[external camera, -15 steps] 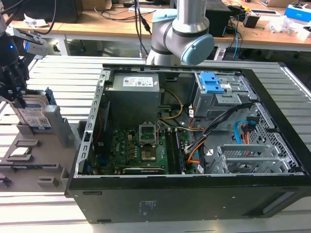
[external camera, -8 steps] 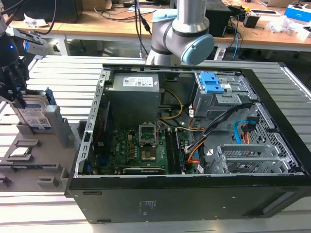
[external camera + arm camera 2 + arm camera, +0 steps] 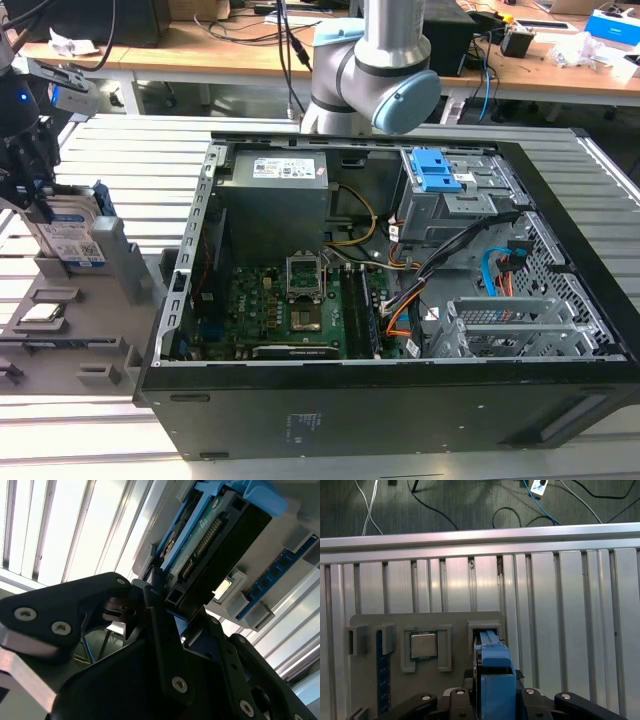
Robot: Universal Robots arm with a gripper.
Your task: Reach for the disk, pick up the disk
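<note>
The disk, a silver drive with a white-and-blue label and blue side rails, stands on edge in a slot of the grey holder tray at the exterior view's left. My gripper is at its upper end, shut on it. In the second wrist view the black fingers press either side of the disk. In the first wrist view the disk's blue rail runs from the tray slot up between the gripper fingers.
A small square silver chip sits in a pocket of the holder tray beside the disk. An open black computer case stands to the exterior view's right, with a grey drive cage and blue latch. Everything rests on a slatted metal table.
</note>
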